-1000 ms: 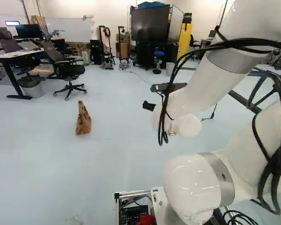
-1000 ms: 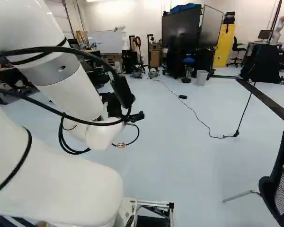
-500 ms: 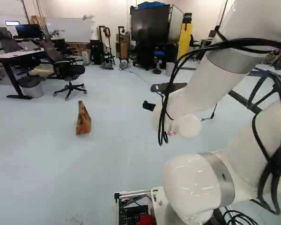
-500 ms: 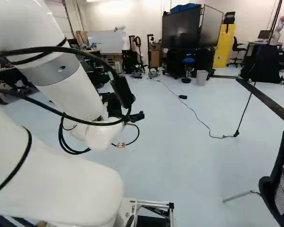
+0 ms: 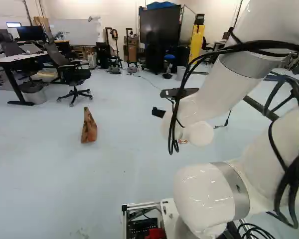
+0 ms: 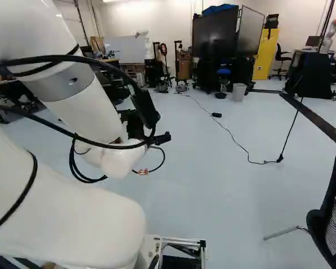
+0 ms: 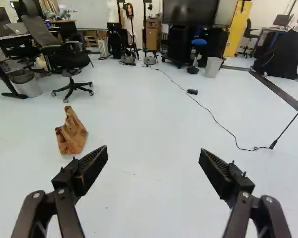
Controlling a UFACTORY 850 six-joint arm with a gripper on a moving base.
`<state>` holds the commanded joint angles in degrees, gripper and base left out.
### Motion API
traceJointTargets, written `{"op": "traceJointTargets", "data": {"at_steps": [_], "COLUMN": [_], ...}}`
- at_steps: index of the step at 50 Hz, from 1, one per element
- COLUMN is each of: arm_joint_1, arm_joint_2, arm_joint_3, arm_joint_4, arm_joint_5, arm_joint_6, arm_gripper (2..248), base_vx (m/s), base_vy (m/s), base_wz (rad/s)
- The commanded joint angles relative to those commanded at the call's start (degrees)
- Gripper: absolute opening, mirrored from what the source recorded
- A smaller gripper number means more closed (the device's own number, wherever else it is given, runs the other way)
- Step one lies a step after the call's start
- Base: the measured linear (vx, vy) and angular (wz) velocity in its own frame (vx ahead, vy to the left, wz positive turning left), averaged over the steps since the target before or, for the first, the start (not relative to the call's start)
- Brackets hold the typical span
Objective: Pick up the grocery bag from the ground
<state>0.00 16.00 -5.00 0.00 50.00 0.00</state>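
The gripper [image 6: 161,138] is seen with its fingers spread wide apart; the brown grocery bag [image 5: 89,128] is set on the floor [image 5: 55,179], ahead of the gripper and short of the office chair [image 5: 76,74], its top apparently crumpled, though seen small

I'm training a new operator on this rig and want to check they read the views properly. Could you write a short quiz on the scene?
1. True or false: the gripper stands open and holds nothing.

2. Where is the brown bag?
a) hanging from the arm
b) on the floor
c) on a tray

3. Fill in the missing word: in the left base view, a black office ____ stands beyond the bag, beside the desk.

Key: 1. True. 2. b. 3. Chair.
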Motion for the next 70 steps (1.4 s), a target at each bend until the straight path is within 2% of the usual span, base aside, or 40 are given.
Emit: {"op": "traceJointTargets", "data": {"at_steps": [12, 29, 70], "arm_joint_1": [0.0, 0.0, 0.0], "arm_joint_2": [0.0, 0.0, 0.0], "arm_joint_3": [0.0, 0.0, 0.0], "arm_joint_4": [0.0, 0.0, 0.0], "arm_joint_5": [0.0, 0.0, 0.0], "arm_joint_6": [0.0, 0.0, 0.0], "arm_gripper": [247, 247, 247], "base_vx": [0.1, 0.187, 0.132], "base_vy": [0.028, 0.127, 0.154], "base_wz": [-0.027, 0.011, 0.314]}}
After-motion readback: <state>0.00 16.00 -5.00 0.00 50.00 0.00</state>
